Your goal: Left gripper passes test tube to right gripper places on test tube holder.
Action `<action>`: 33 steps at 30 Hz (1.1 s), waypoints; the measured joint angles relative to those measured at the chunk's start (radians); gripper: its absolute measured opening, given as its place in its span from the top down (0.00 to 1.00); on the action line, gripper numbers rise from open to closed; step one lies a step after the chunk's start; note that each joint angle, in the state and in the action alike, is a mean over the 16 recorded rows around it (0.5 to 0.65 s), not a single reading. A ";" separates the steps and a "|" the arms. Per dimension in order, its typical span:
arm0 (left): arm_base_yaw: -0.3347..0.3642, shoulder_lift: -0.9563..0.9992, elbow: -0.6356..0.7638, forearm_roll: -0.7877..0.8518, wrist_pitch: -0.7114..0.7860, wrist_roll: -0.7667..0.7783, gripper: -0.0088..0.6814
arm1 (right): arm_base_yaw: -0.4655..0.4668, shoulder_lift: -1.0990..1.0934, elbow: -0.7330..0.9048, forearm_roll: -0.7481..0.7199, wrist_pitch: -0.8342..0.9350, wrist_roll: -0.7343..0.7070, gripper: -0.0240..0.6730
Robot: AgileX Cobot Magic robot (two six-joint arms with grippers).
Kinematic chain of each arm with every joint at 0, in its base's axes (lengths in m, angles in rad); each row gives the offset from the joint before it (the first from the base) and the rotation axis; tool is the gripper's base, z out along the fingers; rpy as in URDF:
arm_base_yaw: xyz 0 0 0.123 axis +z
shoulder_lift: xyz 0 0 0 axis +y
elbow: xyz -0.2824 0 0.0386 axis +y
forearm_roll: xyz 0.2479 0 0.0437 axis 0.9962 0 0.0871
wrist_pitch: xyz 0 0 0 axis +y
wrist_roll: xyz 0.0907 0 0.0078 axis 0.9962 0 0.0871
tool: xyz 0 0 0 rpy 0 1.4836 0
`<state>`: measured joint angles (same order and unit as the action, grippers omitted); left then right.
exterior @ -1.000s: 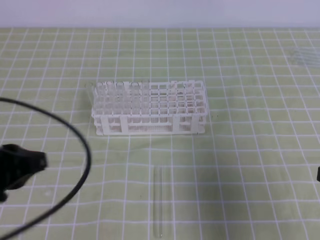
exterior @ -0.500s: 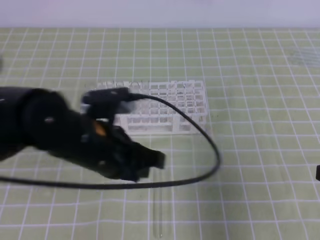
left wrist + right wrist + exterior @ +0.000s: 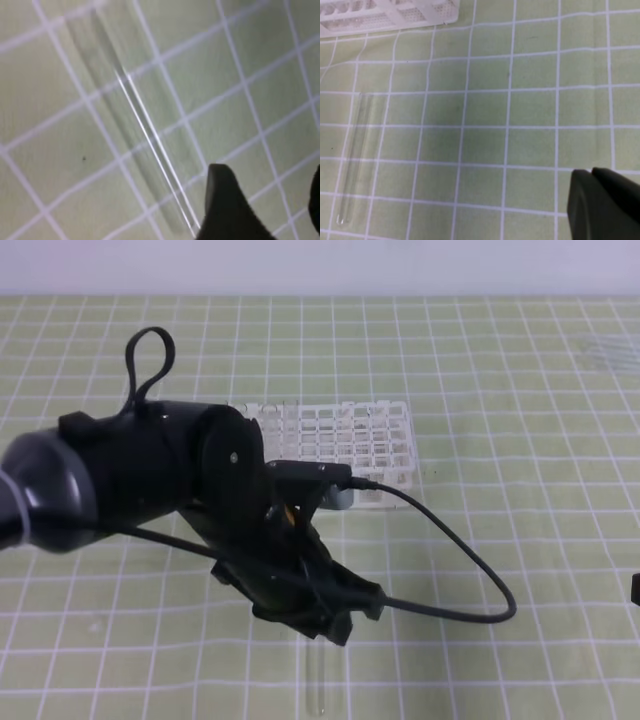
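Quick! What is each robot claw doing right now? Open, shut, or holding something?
Left black two-finger claw: open, empty, over the slender clear glass test tube lying on the green checked cloth.
Right black claw: shut, holding nothing.

You get even, bright, soft light, faint shadows, the test tube (image 3: 145, 145) smeared out of focus in your left wrist view, glare streak toward 11 o'clock, overhead view slightly soft.

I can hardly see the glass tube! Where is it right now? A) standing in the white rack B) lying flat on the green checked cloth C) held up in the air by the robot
B: the test tube lies flat on the cloth, apart from the test tube holder; no fingers touch it.
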<state>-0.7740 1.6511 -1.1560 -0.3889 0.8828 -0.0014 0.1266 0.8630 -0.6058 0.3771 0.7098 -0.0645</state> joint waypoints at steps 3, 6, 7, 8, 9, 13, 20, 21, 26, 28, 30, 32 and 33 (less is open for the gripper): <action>0.001 0.013 -0.005 -0.005 0.002 -0.003 0.95 | 0.000 0.000 0.000 0.001 0.001 -0.001 0.97; -0.002 0.022 -0.006 -0.007 -0.006 -0.017 0.94 | 0.000 0.000 0.000 0.001 0.001 -0.001 0.97; -0.006 0.023 -0.007 -0.006 -0.009 -0.024 0.94 | 0.000 0.000 0.000 0.002 0.001 -0.001 0.97; -0.011 0.024 -0.007 0.000 -0.011 -0.035 0.94 | 0.000 0.000 0.000 0.002 0.001 -0.001 0.97; -0.017 0.025 -0.007 0.004 -0.013 -0.045 0.94 | 0.000 0.000 0.000 0.003 0.001 -0.001 0.97; -0.047 0.027 -0.008 0.055 -0.004 -0.113 0.94 | 0.000 0.000 0.000 0.004 0.001 -0.001 0.97; -0.098 0.043 -0.009 0.176 0.012 -0.242 0.94 | 0.000 0.000 0.000 0.014 -0.003 -0.001 0.97; -0.103 0.048 -0.009 0.191 0.014 -0.257 0.94 | 0.000 0.000 0.000 0.016 -0.003 -0.001 0.97; -0.118 0.086 -0.018 0.244 0.028 -0.308 0.94 | 0.000 0.000 0.000 0.024 -0.006 -0.001 0.97; -0.118 0.106 -0.025 0.249 0.036 -0.317 0.94 | 0.000 0.000 0.000 0.027 -0.007 -0.001 0.97; -0.118 0.126 -0.036 0.249 0.048 -0.321 0.94 | 0.000 0.000 0.000 0.029 -0.007 -0.001 0.97; -0.118 0.148 -0.049 0.247 0.065 -0.321 0.94 | 0.000 0.000 0.000 0.029 -0.007 -0.002 0.97; -0.118 0.158 -0.055 0.246 0.075 -0.321 0.94 | 0.000 0.000 0.000 0.030 -0.008 -0.002 0.97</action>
<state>-0.8918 1.8094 -1.2111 -0.1429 0.9578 -0.3226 0.1266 0.8630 -0.6058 0.4066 0.7023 -0.0662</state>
